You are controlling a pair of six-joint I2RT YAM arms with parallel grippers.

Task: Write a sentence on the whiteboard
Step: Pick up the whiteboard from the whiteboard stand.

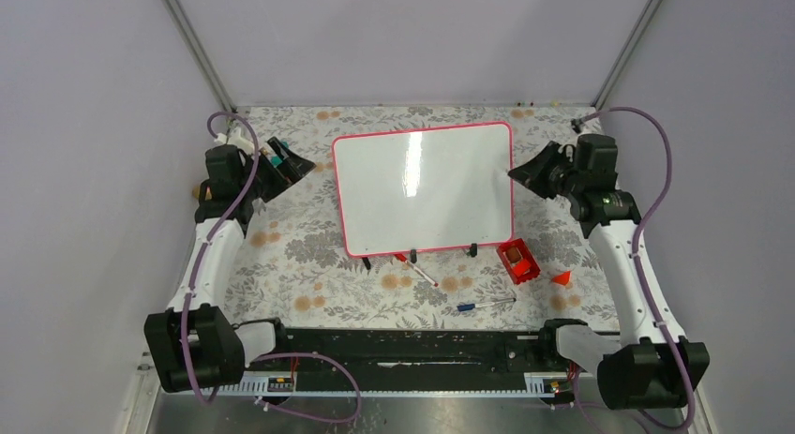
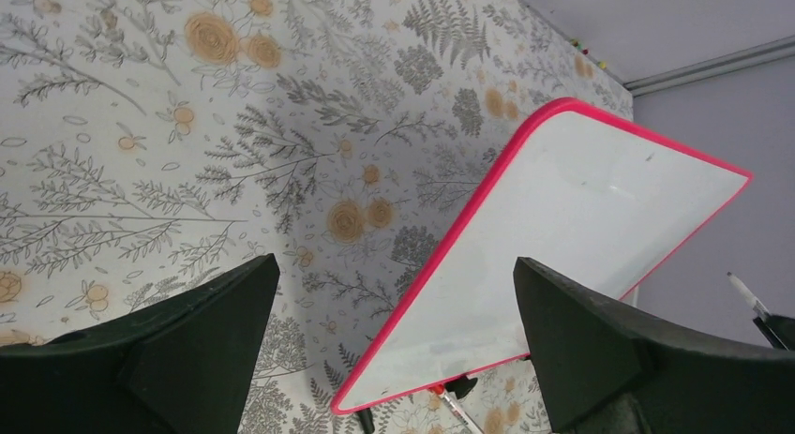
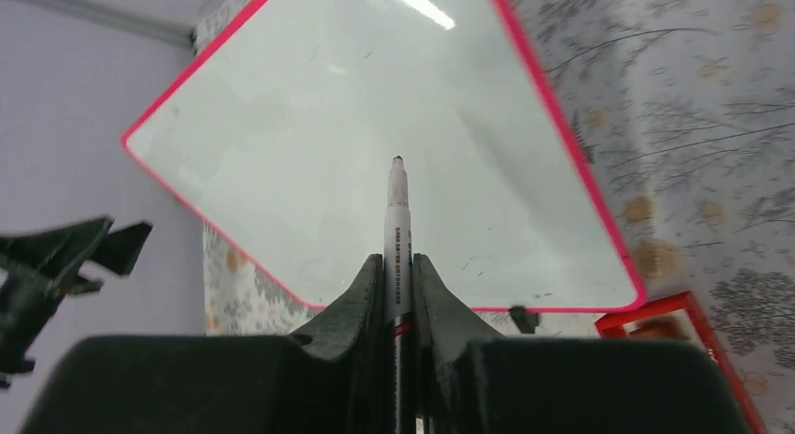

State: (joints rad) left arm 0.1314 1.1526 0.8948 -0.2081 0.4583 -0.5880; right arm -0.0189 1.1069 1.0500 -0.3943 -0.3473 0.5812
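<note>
The whiteboard (image 1: pixel 422 190), glossy white in a pink-red frame, lies mid-table with small black clips (image 1: pixel 473 249) on its near edge. Its surface (image 3: pixel 375 106) is blank; no sentence shows on it. My right gripper (image 1: pixel 521 174) hovers at the board's right edge, shut on a white marker (image 3: pixel 397 200) whose uncapped dark tip points over the board. In the right wrist view the jaws (image 3: pixel 397 261) pinch the marker's barrel. My left gripper (image 1: pixel 289 164) sits left of the board, jaws wide open and empty; in its wrist view (image 2: pixel 396 262) the board (image 2: pixel 562 237) lies ahead on the right.
A small red box (image 1: pixel 518 261) and a red-orange cone (image 1: pixel 562 277) sit near the board's near right corner. A red-capped pen (image 1: pixel 417 270) and a blue pen (image 1: pixel 483 304) lie on the floral cloth in front of the board. Grey walls close in on three sides.
</note>
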